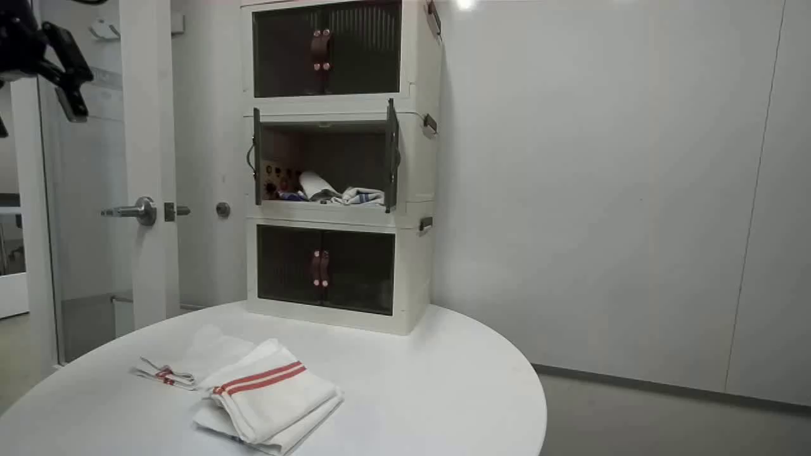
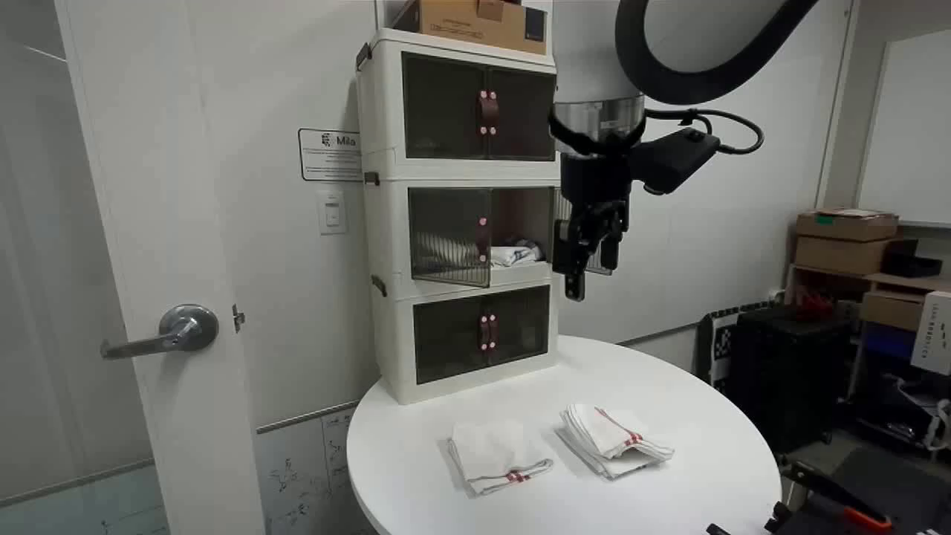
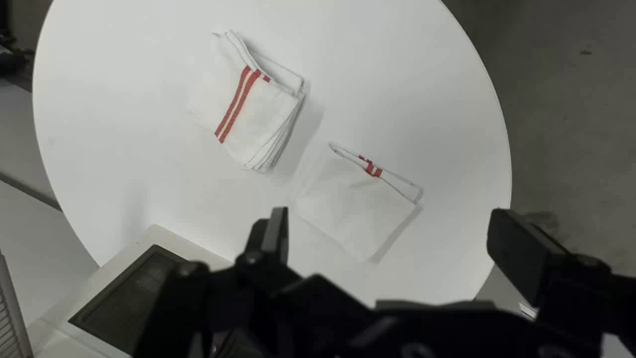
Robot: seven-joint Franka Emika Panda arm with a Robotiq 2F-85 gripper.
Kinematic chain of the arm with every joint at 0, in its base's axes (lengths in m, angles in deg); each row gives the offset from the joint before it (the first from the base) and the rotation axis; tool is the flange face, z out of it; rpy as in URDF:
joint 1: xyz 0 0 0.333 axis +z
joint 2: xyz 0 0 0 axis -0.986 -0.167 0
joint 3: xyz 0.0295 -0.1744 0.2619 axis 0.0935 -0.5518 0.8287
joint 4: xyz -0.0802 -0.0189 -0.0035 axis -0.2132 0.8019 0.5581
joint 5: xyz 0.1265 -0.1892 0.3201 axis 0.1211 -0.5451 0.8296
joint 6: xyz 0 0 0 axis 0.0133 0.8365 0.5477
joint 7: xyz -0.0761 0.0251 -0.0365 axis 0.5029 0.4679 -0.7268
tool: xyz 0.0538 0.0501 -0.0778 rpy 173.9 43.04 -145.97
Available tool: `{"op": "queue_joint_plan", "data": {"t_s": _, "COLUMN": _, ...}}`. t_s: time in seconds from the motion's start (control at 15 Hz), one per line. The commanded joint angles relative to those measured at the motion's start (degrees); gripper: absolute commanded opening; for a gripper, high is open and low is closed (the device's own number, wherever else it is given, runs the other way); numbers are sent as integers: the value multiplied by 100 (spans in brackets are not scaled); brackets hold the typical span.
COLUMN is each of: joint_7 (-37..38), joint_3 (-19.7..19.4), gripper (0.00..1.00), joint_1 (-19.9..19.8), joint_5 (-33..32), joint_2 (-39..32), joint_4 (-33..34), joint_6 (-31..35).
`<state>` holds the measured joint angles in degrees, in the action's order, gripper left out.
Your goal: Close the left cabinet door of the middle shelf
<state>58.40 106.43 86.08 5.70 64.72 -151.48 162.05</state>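
The left cabinet door [image 1: 257,158] of the middle shelf [image 1: 304,213] stands open. It is nearly edge-on in an exterior view, and its dark see-through panel [image 2: 449,236] shows swung out in an exterior view. The shelf's ledge [image 2: 520,274] is visible beside it. My gripper [image 1: 39,119] is open and empty, apart from the door, at the upper left. In an exterior view the gripper [image 2: 592,269] appears right of the left door, overlapping the right-hand door. In the wrist view the fingers [image 3: 390,221] are wide apart above the table. The left door cannot be made out there.
The middle tier's right-hand door [image 1: 391,155] is also open. Folded cloths [image 1: 362,196] lie inside the shelf. The top [image 1: 361,50] and bottom doors [image 1: 358,272] are shut. Two folded white cloths with red stripes [image 1: 272,392] [image 2: 498,457] lie on the round white table [image 2: 691,490].
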Motion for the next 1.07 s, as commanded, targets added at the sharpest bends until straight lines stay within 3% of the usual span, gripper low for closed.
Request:
{"op": "queue_joint_plan", "data": {"t_s": 0.0, "joint_7": 84, "joint_3": -159, "gripper": 100, "joint_1": 168, "joint_5": -106, "joint_2": -33, "joint_4": 12, "joint_6": -25}}
{"op": "queue_joint_plan", "data": {"t_s": 0.33, "joint_7": -602, "joint_3": -448, "gripper": 100, "joint_1": 125, "joint_5": -502, "joint_2": -162, "joint_4": 424, "joint_6": -399}}
{"op": "queue_joint_plan", "data": {"t_s": 0.67, "joint_7": -2050, "joint_3": -1219, "gripper": 100, "joint_1": 72, "joint_5": -793, "joint_2": -339, "joint_4": 1252, "joint_6": -635}}
{"op": "queue_joint_plan", "data": {"t_s": 1.0, "joint_7": -3332, "joint_3": -2011, "gripper": 100, "joint_1": 89, "joint_5": -398, "joint_2": -1079, "joint_4": 2600, "joint_6": -654}}
